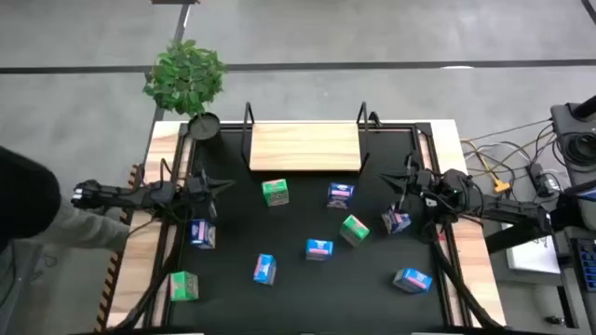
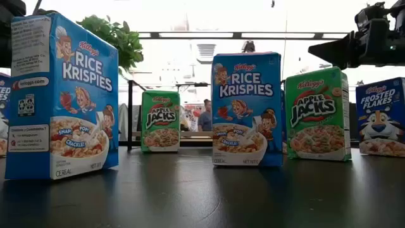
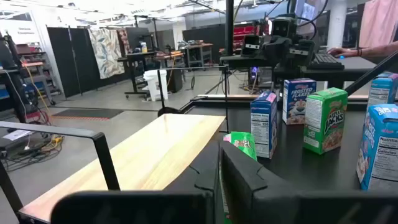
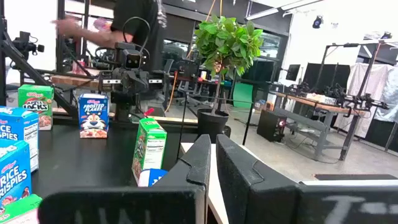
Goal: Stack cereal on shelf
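Black worktop [image 1: 307, 298], wood strips down both sides. Shelf [image 1: 304, 147] sits at the far edge, board bare. Potted plant [image 1: 186, 79] just off the shelf's left end. Nine cereal boxes [image 1: 319, 248] scattered on the mat nearer than the shelf, none on it. Left end effector [image 1: 226, 183] near the shelf's left front corner, fingers together, empty. Right end effector [image 1: 389, 181] near its right front corner, fingers together, empty. Low view reads labels: Rice Krispies box [image 2: 247, 109], Apple Jacks box [image 2: 317, 114]. Wrist views show a workshop behind, with a person [image 4: 134, 22].
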Available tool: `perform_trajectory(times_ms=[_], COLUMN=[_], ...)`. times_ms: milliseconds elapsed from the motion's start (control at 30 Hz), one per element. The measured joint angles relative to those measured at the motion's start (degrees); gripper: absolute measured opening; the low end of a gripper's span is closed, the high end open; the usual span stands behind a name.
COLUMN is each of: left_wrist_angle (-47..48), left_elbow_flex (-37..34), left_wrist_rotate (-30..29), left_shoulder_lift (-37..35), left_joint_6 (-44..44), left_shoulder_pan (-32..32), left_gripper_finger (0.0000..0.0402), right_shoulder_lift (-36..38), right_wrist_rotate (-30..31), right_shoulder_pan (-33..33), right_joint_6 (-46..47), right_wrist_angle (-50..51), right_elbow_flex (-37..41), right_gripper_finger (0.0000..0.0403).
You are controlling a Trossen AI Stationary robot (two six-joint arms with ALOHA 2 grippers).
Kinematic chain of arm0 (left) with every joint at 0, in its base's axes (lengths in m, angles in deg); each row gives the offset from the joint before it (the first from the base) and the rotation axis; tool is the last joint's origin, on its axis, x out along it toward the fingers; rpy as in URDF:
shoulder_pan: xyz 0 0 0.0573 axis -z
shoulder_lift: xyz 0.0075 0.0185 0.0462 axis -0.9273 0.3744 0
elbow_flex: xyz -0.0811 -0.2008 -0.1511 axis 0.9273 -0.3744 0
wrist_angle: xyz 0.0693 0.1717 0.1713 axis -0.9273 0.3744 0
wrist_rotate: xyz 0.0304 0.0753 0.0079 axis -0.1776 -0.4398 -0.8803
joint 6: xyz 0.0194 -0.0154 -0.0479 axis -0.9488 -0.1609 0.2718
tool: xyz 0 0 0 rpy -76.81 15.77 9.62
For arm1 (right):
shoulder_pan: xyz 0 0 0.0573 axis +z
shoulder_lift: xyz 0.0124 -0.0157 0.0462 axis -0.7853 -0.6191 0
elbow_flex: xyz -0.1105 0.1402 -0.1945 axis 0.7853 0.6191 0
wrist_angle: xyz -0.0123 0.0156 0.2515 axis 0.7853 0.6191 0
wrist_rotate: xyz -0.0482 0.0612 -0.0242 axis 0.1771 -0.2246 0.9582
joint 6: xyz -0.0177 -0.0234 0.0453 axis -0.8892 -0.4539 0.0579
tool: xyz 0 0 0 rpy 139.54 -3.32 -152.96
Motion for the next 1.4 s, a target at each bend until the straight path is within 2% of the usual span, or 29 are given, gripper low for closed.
perform_trajectory(times_ms=[1267, 1400], left_wrist_angle=[0.0, -0.7], left_elbow_flex=[0.0, 0.0], left_wrist_rotate=[0.0, 0.8], left_shoulder_lift=[0.0, 0.0], left_joint_6=[0.0, 5.0], left_shoulder_pan=[0.0, 0.0], left_gripper_finger=[0.0000, 0.0000], right_shoulder_lift=[0.0, 0.0], right_wrist_rotate=[0.0, 0.0], right_shoulder_pan=[0.0, 0.0], right_joint_6=[0.0, 1.0], right_wrist_angle=[0.0, -0.1], right_elbow_flex=[0.0, 0.0], right_gripper_finger=[0.0018, 0.0018])
